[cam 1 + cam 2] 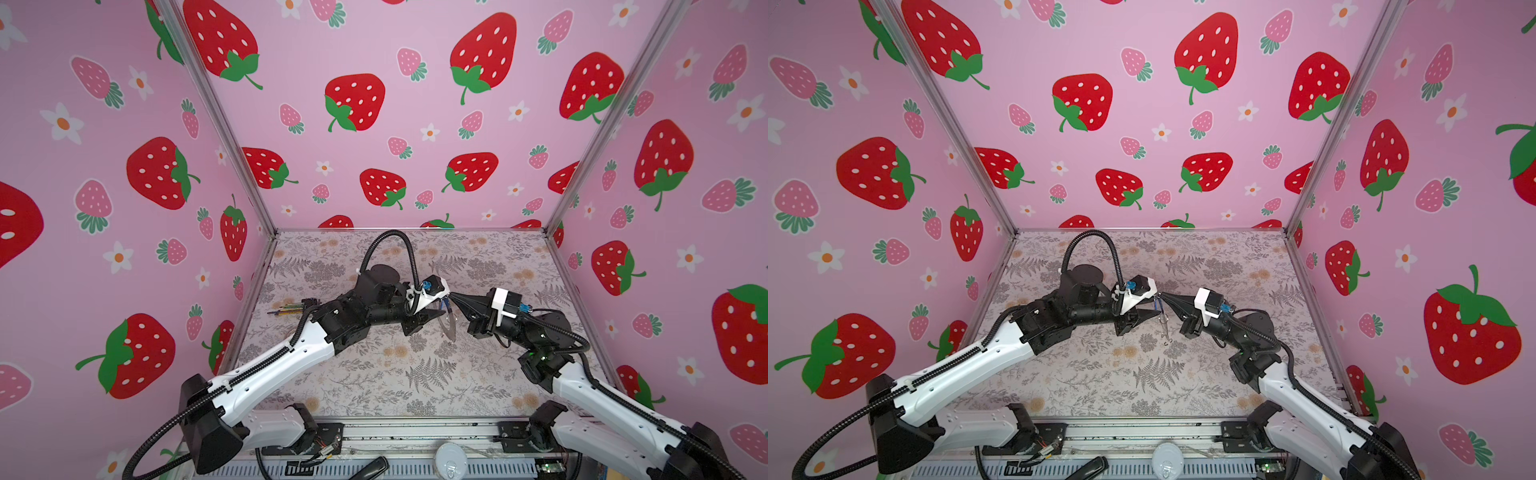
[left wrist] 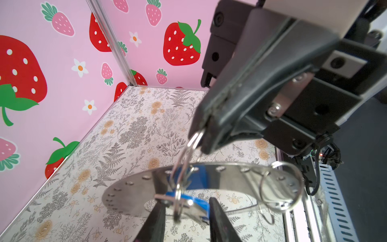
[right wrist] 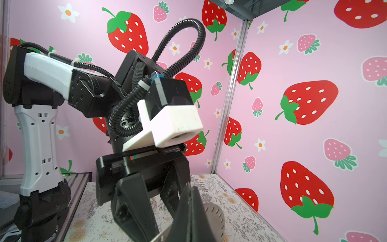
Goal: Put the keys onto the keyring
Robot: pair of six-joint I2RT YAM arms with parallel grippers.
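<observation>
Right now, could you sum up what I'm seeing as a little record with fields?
Right gripper: shut on a small wire ring
Left gripper: fingers either side of the blue key; grip unclear
Keyring: large flat metal ring, apparently off the table, between the two grippers
Elsewhere: bundle of thin tools lying on the table

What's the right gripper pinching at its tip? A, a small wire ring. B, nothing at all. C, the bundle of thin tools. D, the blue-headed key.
A: in the left wrist view the right gripper has its jaws closed on a small wire ring, whose loops stick out from the tip.
</observation>
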